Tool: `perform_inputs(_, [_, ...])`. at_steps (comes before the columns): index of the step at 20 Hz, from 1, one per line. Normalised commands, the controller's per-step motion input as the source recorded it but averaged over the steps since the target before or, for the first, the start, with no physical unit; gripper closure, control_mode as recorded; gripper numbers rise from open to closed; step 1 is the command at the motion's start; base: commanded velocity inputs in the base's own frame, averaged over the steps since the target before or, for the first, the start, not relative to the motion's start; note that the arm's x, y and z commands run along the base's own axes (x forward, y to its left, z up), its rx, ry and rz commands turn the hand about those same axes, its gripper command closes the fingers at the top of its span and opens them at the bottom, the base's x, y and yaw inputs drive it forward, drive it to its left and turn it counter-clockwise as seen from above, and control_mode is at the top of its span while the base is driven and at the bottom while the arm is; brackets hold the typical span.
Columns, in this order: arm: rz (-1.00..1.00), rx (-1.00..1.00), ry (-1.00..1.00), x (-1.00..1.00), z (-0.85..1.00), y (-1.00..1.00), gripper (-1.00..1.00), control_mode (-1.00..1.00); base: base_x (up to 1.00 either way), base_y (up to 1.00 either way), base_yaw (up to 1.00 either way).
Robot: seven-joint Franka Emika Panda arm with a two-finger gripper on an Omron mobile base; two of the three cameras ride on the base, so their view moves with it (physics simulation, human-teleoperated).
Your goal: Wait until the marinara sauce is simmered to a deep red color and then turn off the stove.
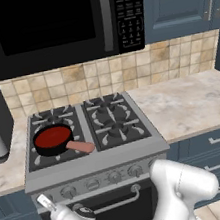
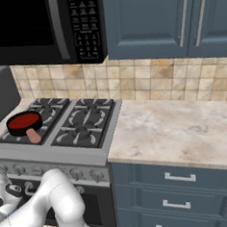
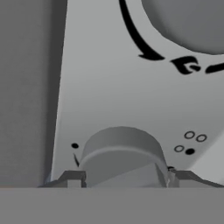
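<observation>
Sitting up and behind my gripper [image 3: 120, 178], the marinara sauce [image 1: 53, 137] is filling a small black pan [image 1: 47, 148] on the stove [image 1: 99, 170]'s front-left burner, well above the knob panel where I am working. I am seeing the hand low against the stove's front near its left end. A round grey knob [image 3: 121, 151] is lying directly between my two fingertips [image 3: 72, 178], which are flanking it closely on either side. Their lower parts are getting cut off, so I cannot tell whether they are actually pinching it.
</observation>
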Motion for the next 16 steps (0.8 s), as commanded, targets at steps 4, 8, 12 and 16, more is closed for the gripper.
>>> perform_inputs(4, [-0.14,0.32,0.0,-0.17,-0.09,0.0,1.0,-1.0,0.0,0.0,0.0])
perform_inputs(8, [-0.18,0.3,0.0,-0.21,-0.14,0.0,1.0,-1.0,0.0,0.0,0.0])
perform_inputs(12, [-0.22,0.31,0.0,-0.25,-0.16,0.0,1.0,-1.0,0.0,0.0,0.0])
perform_inputs(16, [-0.25,0.33,0.0,-0.27,-0.16,0.0,1.0,-1.0,0.0,0.0,0.0])
